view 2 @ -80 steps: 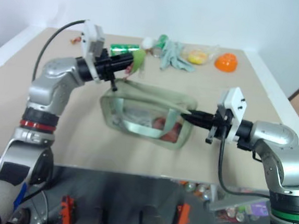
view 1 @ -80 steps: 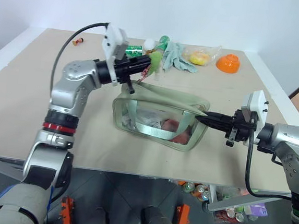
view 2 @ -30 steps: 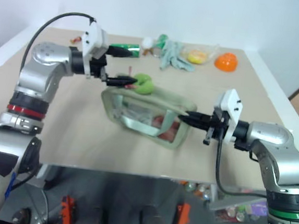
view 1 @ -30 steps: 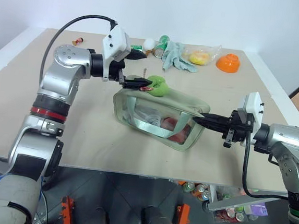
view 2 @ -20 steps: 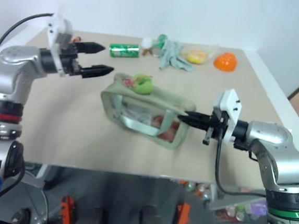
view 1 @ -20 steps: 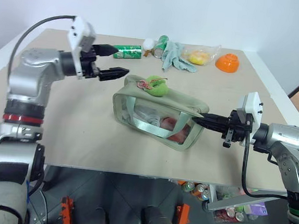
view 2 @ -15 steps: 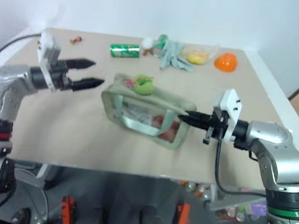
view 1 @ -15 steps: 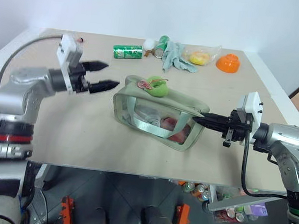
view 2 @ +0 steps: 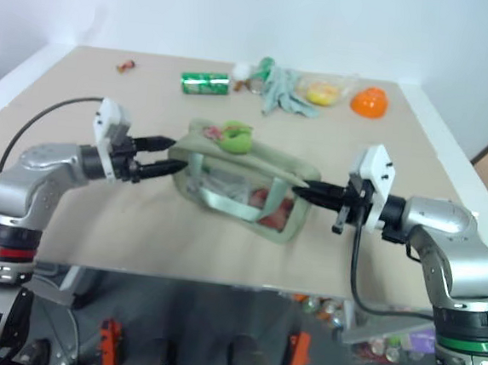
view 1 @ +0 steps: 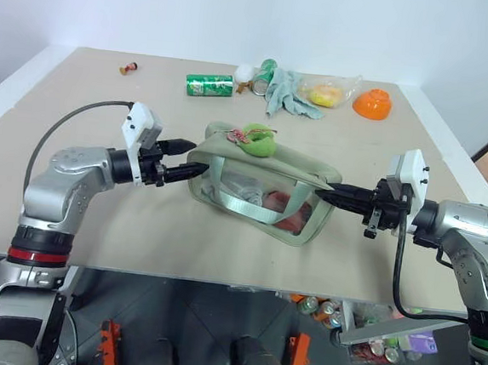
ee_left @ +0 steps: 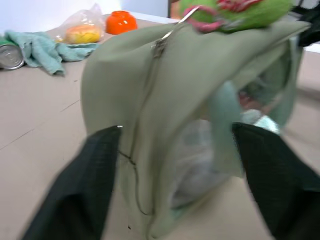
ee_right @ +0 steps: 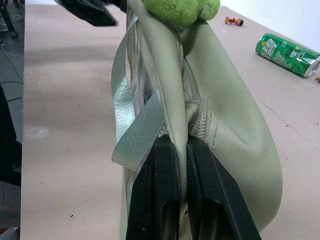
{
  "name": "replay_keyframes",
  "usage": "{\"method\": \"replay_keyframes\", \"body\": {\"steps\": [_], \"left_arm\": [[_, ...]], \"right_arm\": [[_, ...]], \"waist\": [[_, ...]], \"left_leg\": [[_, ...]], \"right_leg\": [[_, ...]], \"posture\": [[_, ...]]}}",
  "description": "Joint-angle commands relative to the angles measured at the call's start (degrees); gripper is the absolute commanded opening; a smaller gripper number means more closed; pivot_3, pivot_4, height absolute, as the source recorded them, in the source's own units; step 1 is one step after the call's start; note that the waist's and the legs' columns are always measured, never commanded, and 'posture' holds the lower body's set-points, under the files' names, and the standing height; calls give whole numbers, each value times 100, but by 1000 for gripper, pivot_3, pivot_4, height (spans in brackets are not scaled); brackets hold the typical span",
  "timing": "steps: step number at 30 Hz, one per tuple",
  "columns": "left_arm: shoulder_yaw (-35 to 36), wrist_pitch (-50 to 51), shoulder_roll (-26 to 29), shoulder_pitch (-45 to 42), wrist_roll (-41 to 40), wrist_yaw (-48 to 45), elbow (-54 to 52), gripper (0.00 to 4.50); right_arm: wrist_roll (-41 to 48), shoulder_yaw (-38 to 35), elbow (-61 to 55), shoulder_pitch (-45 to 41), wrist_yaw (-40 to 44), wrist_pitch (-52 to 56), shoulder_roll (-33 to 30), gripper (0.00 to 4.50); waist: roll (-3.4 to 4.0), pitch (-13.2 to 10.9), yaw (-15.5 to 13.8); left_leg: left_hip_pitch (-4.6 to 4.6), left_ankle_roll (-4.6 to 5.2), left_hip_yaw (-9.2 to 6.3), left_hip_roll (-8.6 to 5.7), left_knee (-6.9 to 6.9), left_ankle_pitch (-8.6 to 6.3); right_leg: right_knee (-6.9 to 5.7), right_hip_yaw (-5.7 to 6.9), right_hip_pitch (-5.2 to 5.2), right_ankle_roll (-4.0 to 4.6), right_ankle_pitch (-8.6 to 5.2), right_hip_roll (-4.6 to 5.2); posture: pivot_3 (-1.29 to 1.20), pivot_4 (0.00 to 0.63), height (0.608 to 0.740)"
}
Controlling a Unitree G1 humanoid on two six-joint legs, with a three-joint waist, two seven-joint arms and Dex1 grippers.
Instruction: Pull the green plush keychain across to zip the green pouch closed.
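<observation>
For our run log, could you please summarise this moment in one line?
left gripper: open astride green pouch end | right gripper: shut on green pouch | green plush keychain: atop, ungripped

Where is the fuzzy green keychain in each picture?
Left eye view: the green plush keychain sits on top of the green pouch, near its middle.
Right eye view: on the pouch top, near the picture's middle.
Left wrist view: at the top edge, above the pouch.
Right wrist view: at the top, on the pouch.
Shared landmark: the green soda can lying on the table.
</observation>
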State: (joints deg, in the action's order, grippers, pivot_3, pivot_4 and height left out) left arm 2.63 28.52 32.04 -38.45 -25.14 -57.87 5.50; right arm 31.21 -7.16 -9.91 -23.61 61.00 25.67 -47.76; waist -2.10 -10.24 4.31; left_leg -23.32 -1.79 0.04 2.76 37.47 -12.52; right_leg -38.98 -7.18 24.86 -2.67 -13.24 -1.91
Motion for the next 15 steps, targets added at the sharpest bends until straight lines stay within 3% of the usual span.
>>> {"method": "replay_keyframes", "body": {"steps": [1,6,11,12,13,15], "left_arm": [[58,-284,9,-232,28,-34,69,1899],[10,-297,-17,-275,-55,-134,27,194],[-15,-261,-20,-244,-71,-164,-74,52],[-15,-249,-21,-237,-68,-150,-79,0],[-9,-247,-30,-224,-62,-119,-87,0],[-11,-221,-43,-185,-70,-87,-134,0]], "right_arm": [[23,-144,-165,29,-41,23,-60,0],[123,-236,-264,77,-169,160,-44,0],[287,-299,-300,78,-295,539,-117,0],[293,-281,-307,86,-255,598,-177,735],[316,-257,-347,128,-189,697,-263,905],[407,-306,-434,186,-172,802,-293,1700]], "waist": [[0,0,3],[0,0,0],[0,0,-1],[0,0,-1],[0,0,-2],[0,0,-2]], "left_leg": [[0,0,0,0,-1,0],[0,0,0,0,-2,0],[0,0,0,-1,-2,0],[0,0,0,-1,-2,0],[0,0,0,-1,-2,0],[-1,0,0,-2,-2,0]], "right_leg": [[0,0,0,0,0,0],[0,0,0,0,0,0],[0,-1,-1,0,0,1],[0,0,-1,-1,0,1],[0,0,-1,-1,0,1],[0,0,1,-1,-1,2]], "posture": [[0,150,740],[0,150,740],[0,150,740],[0,150,740],[0,150,740],[0,150,740]]}}
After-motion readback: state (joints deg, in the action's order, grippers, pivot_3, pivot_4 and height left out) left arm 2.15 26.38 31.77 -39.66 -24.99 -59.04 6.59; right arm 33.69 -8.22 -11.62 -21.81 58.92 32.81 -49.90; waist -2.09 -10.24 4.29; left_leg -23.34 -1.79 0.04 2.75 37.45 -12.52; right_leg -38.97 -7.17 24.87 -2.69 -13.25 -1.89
